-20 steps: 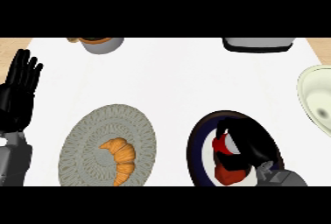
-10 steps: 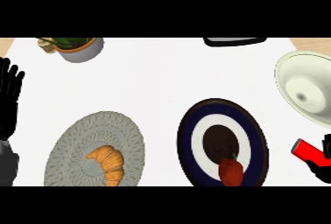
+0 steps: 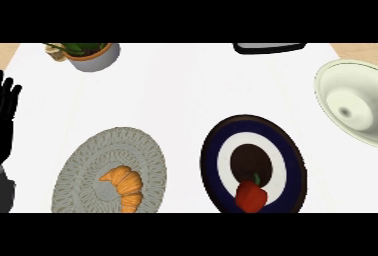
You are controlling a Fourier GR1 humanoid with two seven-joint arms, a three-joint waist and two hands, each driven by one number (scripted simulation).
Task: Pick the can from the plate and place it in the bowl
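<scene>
Nearest me, I saw the grey patterned plate (image 3: 88, 170) low in the head view, to the right of and below my left hand's fingers, with a croissant (image 3: 125, 186) lying on its near half. Further right sat the dark blue plate (image 3: 288, 165) with a white ring and a dark centre — a red pepper (image 3: 250, 196) rested on its near part, stem pointing away from me. I could not find the can anywhere on that plate or elsewhere in view. My left hand (image 3: 7, 117) showed at the left edge, fingers straight and upright, spread a little, holding nothing — it was resting there, well apart from both plates. My right hand did not show at all. Farther off, at the right edge, lay the pale cream bowl (image 3: 351, 107), partly cut by the frame, with nothing visible inside it. At the far side, up and to the right of the fingers, stood a grey pot (image 3: 94, 59) with a green plant, and a dark-rimmed object (image 3: 269, 47) sat at the top edge, too cropped to identify.
</scene>
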